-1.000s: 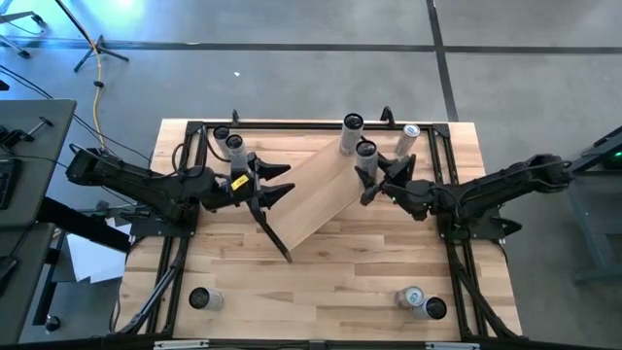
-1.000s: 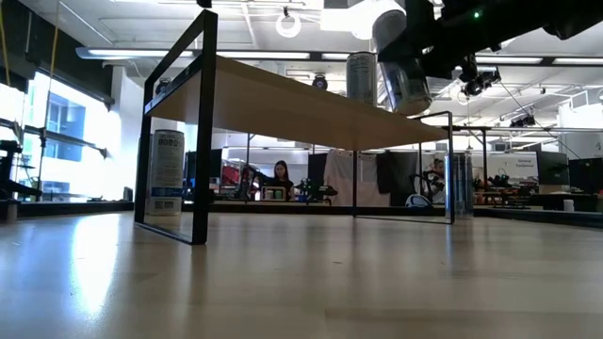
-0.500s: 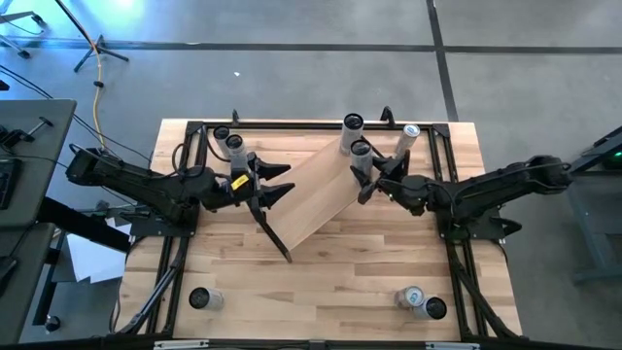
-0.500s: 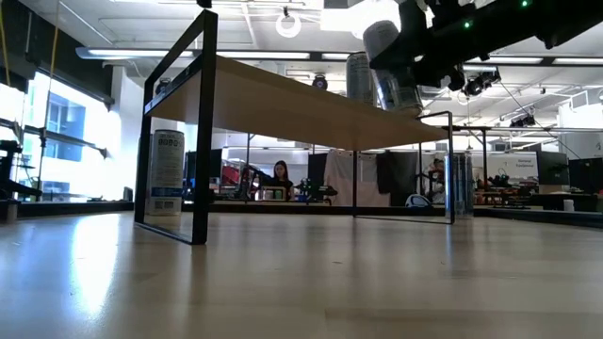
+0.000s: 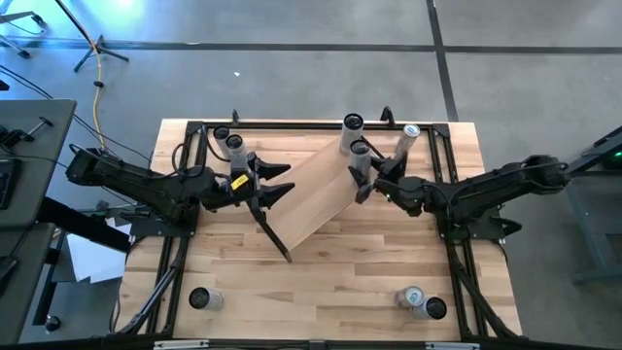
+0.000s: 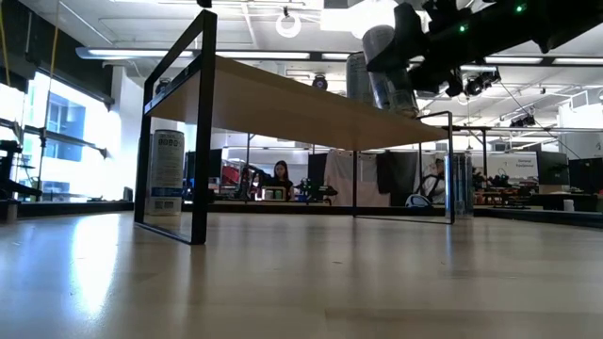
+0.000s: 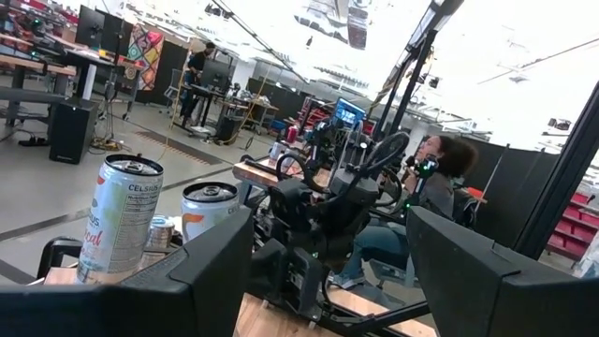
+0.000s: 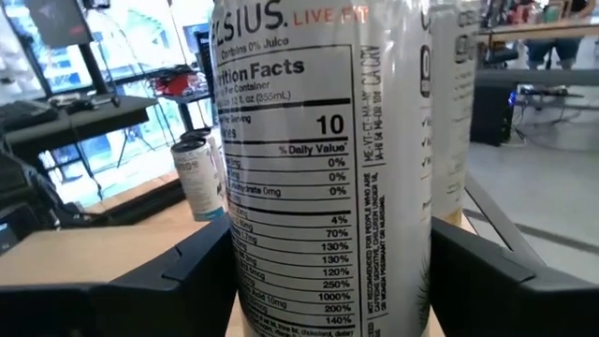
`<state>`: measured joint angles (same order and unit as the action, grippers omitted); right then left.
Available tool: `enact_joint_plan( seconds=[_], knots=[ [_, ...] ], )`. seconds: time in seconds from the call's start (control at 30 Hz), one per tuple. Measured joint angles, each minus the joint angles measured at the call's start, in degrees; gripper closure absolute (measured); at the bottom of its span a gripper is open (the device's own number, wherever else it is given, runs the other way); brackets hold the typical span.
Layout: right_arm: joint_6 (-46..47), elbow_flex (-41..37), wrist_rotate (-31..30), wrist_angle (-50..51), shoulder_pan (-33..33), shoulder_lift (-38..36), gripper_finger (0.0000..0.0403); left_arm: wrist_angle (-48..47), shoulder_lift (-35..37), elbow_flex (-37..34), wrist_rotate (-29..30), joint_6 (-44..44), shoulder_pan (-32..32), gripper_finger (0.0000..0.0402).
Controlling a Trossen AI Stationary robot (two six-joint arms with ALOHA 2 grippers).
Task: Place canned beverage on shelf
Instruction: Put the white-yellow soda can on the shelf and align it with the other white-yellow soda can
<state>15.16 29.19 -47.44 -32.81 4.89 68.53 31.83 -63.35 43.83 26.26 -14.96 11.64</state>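
A tall silver can with a white nutrition label is held tilted in the right gripper at the far end of the pale wood shelf, just beside another can.

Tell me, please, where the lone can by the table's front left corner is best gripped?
Judging from the high view, that can stands upright and alone, so grip its round side wall at mid-height, coming level from the left gripper's side; nothing crowds it.

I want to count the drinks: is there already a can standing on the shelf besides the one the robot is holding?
Yes, a second can stands on the shelf beside the held can in the right gripper.
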Motion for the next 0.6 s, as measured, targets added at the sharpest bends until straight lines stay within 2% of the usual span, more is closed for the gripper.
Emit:
enact_joint_plan(
  seconds=[0.17, 0.6],
  knots=[
    [-0.75, -0.07, 0.57, 0.94, 0.02, 0.09, 0.0106, 0.0, 0.0, 0.0, 0.02, -0.02, 0.0, 0.0151],
    [-2.18, -0.07, 3.37, 3.84, 0.02, 0.11, 0.0103, -0.13, 0.0, 0.0, 0.02, 0.06, 0.0, 0.0151]
  ],
)
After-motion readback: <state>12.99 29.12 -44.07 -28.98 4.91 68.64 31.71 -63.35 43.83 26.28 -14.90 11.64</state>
